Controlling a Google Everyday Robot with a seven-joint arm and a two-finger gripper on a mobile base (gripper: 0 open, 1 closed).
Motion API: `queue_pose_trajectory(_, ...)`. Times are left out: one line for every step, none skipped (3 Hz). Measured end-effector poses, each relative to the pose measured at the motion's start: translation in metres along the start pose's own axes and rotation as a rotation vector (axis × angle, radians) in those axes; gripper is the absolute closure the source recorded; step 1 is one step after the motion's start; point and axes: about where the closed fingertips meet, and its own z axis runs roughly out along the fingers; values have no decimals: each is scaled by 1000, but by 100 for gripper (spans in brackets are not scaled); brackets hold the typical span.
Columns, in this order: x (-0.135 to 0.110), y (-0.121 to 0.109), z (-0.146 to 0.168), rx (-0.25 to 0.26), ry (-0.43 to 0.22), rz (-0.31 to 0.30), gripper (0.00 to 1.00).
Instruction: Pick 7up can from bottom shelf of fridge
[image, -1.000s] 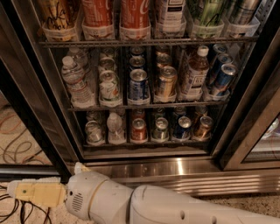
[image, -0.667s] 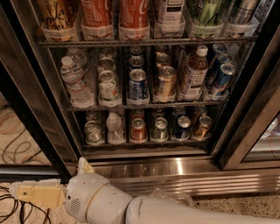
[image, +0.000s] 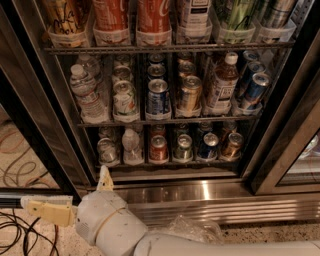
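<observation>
The fridge (image: 200, 192) stands open in front of me, with wire racks of drinks above a shiny steel base. On the bottom shelf (image: 170, 164) the 7up can (image: 107, 150), pale with a silver top, stands at the far left. To its right stand a small bottle (image: 132, 147), a red can (image: 159, 148), a greenish can (image: 183, 147), a blue can (image: 207, 146) and a brown can (image: 231, 145). My gripper (image: 67, 187) is low at the left, in front of the steel base, below the 7up can and apart from it. It is open and empty. One beige finger (image: 105, 177) points up, the other (image: 47, 210) points left.
The black door frame (image: 45, 125) stands at the left, and a second door frame (image: 285, 145) at the right. The middle shelf holds a water bottle (image: 85, 95), several cans and a juice bottle (image: 222, 85). Cables (image: 20, 175) lie on the floor at left. My white arm (image: 165, 245) crosses the bottom.
The gripper has moved a little to the right and up toward the fridge base. The upward finger tip is now closer under the bottom shelf. The drinks have not moved.
</observation>
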Motion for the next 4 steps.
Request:
queue_pose_trajectory(0,0,0,0,0,0,0)
queue_pose_trajectory(14,-21,4,64,-3,-28,0)
queue_pose_trajectory(43,-59,8,193,10,-105,0)
queue_pose_trajectory(57,-97,18,330,17,-198,0)
